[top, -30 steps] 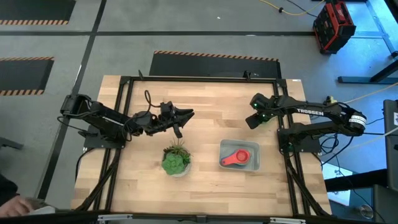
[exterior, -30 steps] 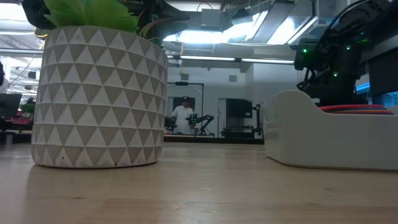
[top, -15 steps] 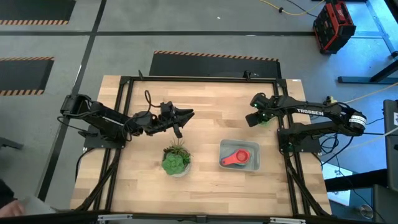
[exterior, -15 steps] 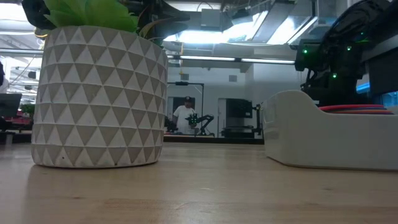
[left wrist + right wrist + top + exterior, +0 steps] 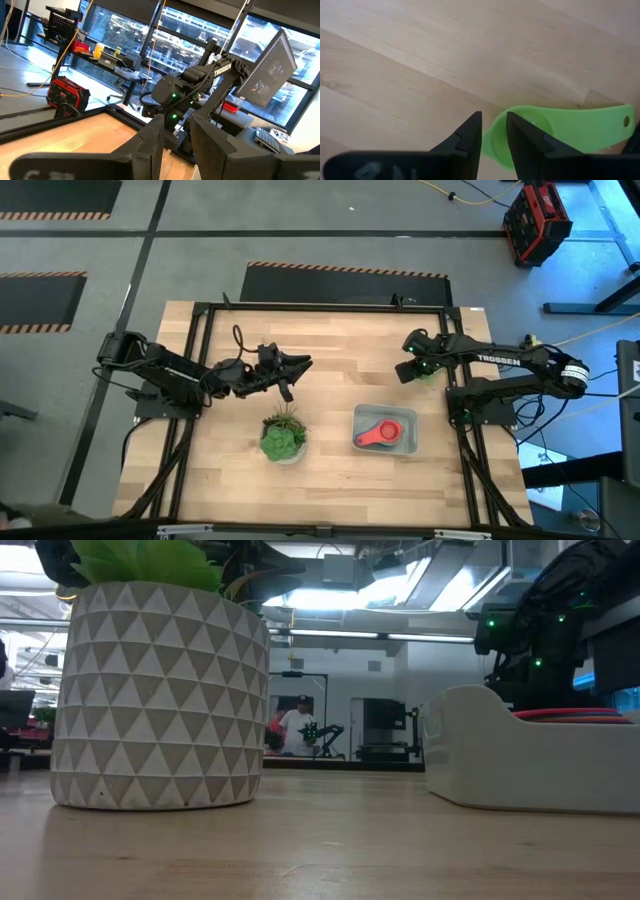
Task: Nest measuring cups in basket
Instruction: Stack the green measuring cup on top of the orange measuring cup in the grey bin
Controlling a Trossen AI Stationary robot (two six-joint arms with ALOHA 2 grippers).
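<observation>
The person point(image 5: 293, 726) in the far room has shifted, a red patch now beside them
</observation>
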